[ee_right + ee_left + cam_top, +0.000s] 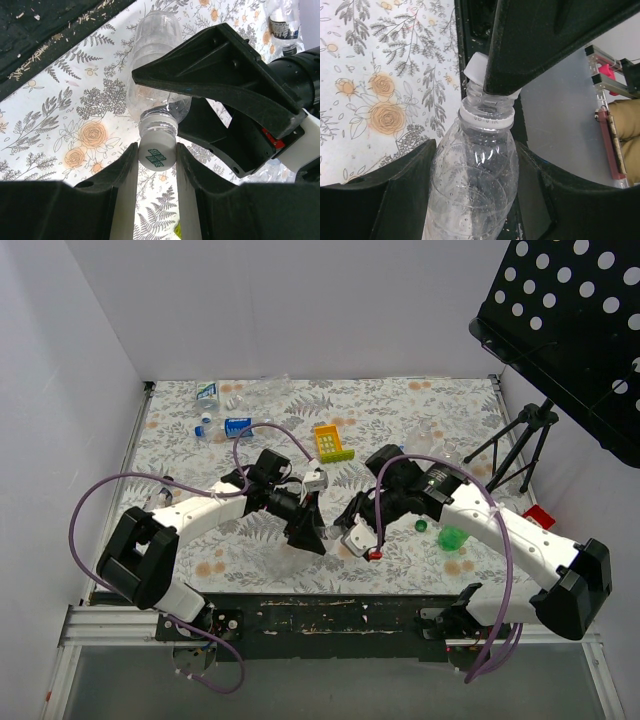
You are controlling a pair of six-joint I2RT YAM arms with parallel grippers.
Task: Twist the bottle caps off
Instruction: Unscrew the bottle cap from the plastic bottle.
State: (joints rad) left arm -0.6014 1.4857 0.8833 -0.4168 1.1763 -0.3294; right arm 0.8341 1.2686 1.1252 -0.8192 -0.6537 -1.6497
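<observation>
Right wrist shows white cap (157, 155) clamped inside right claw (156, 149).

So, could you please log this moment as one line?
left gripper: holds clear bottle; right gripper: pinches white cap; cap on neck

L claw (314, 538) & R claw (347, 536) meet mid-table; green bottle (453, 538) beside R arm (503, 528).

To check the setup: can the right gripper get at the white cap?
Likely yes: the right gripper flanks the white cap; the left gripper holds the bottle lower, leaving its neck free.
</observation>
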